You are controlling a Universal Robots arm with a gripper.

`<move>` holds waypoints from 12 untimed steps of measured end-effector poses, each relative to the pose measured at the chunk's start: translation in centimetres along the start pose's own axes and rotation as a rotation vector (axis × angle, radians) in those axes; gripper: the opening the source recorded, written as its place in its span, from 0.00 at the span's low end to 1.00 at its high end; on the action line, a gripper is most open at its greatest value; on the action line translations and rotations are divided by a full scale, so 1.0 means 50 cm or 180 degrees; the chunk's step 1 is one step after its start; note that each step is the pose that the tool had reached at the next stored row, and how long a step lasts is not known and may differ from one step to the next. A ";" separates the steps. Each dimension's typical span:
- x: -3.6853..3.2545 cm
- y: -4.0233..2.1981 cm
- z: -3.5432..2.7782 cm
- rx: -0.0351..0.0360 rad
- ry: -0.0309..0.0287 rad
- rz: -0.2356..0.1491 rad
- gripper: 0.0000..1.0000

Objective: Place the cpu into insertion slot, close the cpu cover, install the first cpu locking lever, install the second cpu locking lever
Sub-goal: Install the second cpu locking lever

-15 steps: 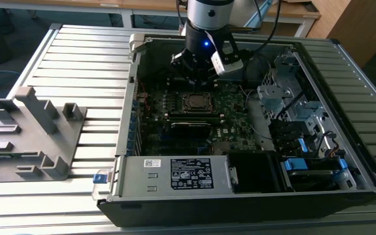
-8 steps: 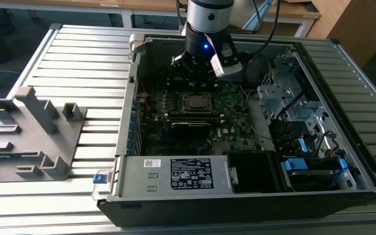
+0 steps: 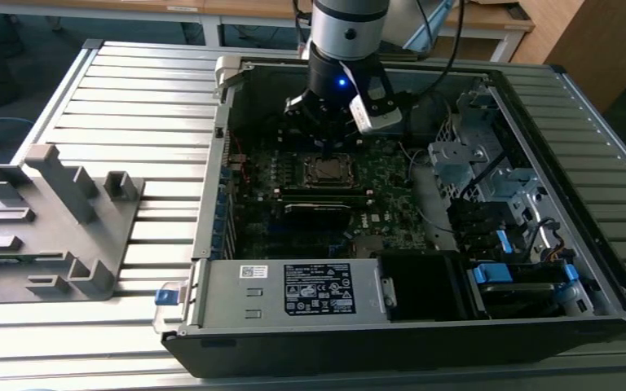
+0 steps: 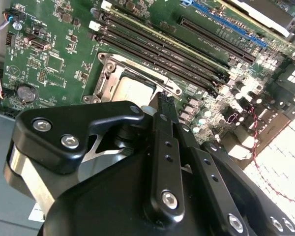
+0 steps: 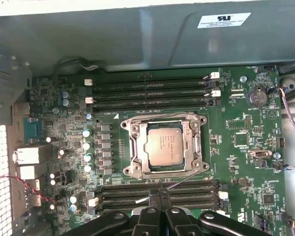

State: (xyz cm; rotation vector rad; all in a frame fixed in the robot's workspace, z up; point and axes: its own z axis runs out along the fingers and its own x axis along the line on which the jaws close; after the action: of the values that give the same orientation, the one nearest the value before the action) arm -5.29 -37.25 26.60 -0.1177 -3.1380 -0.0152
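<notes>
as the arm hangs inside the open computer case [image 3: 291, 289], the cpu [image 5: 164, 145] sits flat in the insertion slot [image 5: 189, 147], pale and square at the middle of the green motherboard [image 5: 246, 132], so by my reading that first step is done. the cpu cover [image 5: 132, 145] looks to be down as well: in the first wrist view its silver frame lies level around the chip, with the chip showing through the cut-out. the levers are another matter. a thin wire lever [image 5: 187, 183] slants away from the socket's edge toward the claw, and it looks unlatched, so i judge the locking work is left to do. the gripper [image 5: 160, 195] hovers just beside the socket, on the side where a bank of long black memory slots [image 5: 157, 189] runs, with its fingers drawn narrow, side by side, and nothing visibly pinched between them. the exterior view puts the claw right above the socket's far edge. now the hard parts: whether the fingertips touch that wire or only hang over it, i cannot tell, because the gripper's own black linkage covers the spot in both wrist views. in the second wrist view the same linkage hides the near half of the socket, so the cover's hinge and any second lever are out of sight there. the exterior view shows the socket too small to judge any latch.
</notes>
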 end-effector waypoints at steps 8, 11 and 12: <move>0.000 -0.004 0.005 0.0002 0.0000 0.0000 0.11; 0.000 -0.004 0.005 0.0003 0.0000 0.0000 0.11; 0.000 -0.004 0.005 0.0002 0.0000 0.0000 0.11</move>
State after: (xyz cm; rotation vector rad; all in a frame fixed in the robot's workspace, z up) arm -5.29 -37.43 26.33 -0.1177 -3.1381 -0.0141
